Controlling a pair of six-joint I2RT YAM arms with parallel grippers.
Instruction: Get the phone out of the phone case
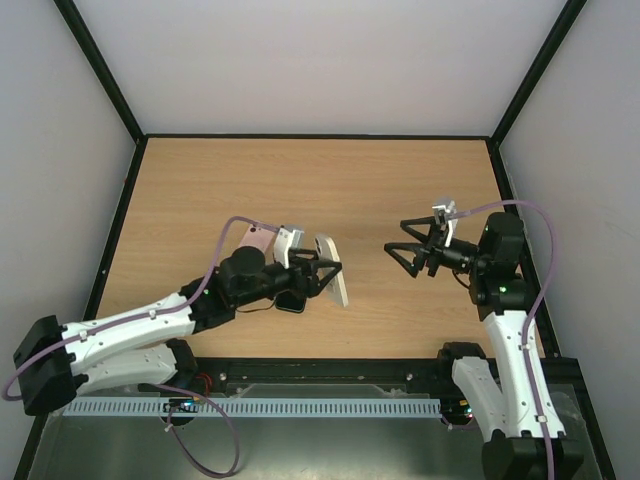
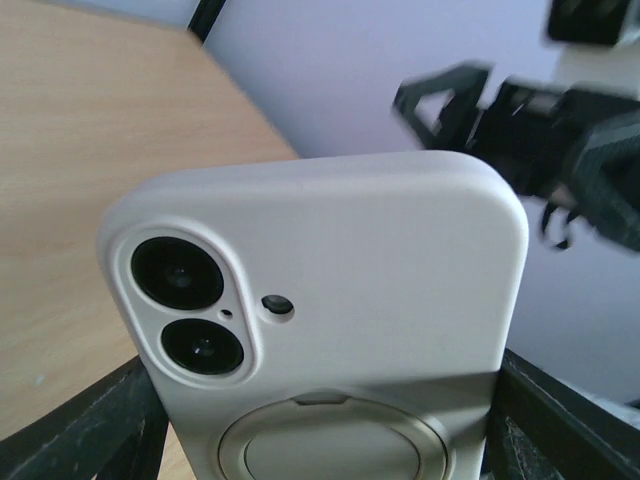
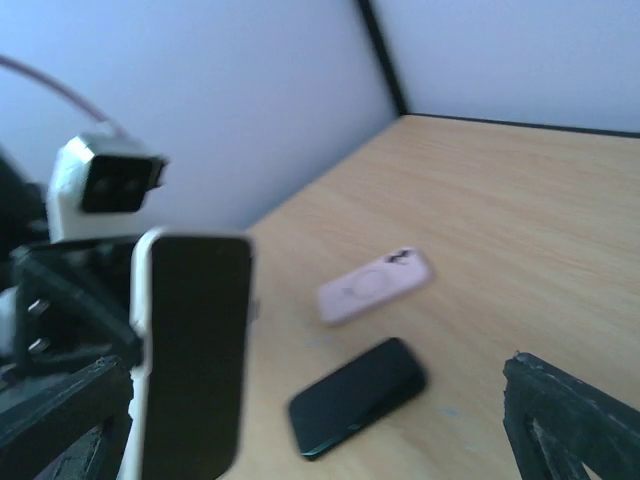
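Observation:
A phone in a white phone case point(image 1: 333, 272) is held up on edge above the table by my left gripper point(image 1: 322, 272), whose jaws sit shut against the case's two long sides. The left wrist view shows the back of the phone case point(image 2: 350, 260) with two camera lenses and a ring, between the black fingers point(image 2: 90, 430). From the right wrist view the phone's dark screen point(image 3: 190, 350) faces my right gripper point(image 3: 320, 440). The right gripper point(image 1: 405, 255) stands open a short way to the right of the phone, touching nothing.
A pink case point(image 1: 255, 240) point(image 3: 375, 287) lies flat on the table behind the left gripper. A black phone point(image 1: 292, 300) point(image 3: 358, 397) lies flat beneath it. White walls with black frame edges point(image 1: 120, 220) surround the wooden table point(image 1: 330, 180).

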